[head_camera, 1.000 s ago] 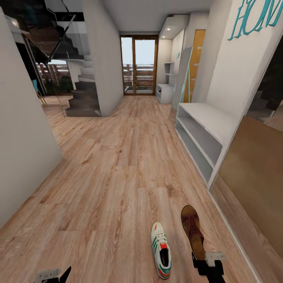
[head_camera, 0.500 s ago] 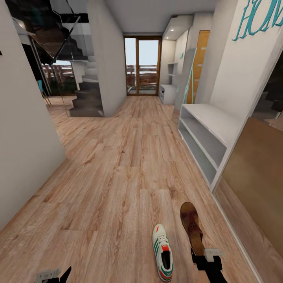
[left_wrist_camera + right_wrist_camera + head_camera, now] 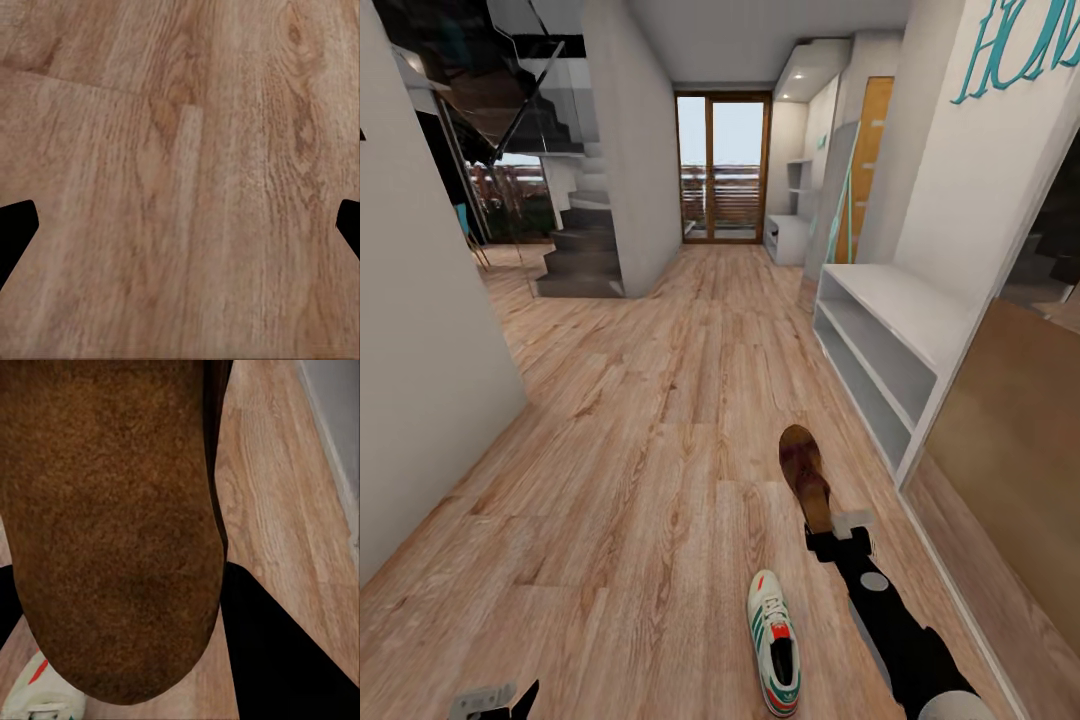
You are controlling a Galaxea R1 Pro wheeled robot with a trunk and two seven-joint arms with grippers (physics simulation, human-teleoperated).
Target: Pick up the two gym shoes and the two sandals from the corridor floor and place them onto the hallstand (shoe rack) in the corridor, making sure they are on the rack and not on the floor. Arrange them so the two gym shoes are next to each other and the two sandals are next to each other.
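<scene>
Brown sandal (image 3: pixel 804 474): being gripped at its heel by the right claw (image 3: pixel 838 530).
Risk: slipping out above the corridor floor (image 3: pixel 660 420), the grip being so shallow.
Left claw (image 3: pixel 180 225): being held open.

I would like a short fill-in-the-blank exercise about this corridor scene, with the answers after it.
1. The right gripper holds a brown ____.
2. The gym shoe lies on the wooden ____.
3. The nearest white bench stands along the wall on the robot's ____ side.
4. The left gripper holds ____.

Missing words: sandal; floor; right; nothing
</scene>
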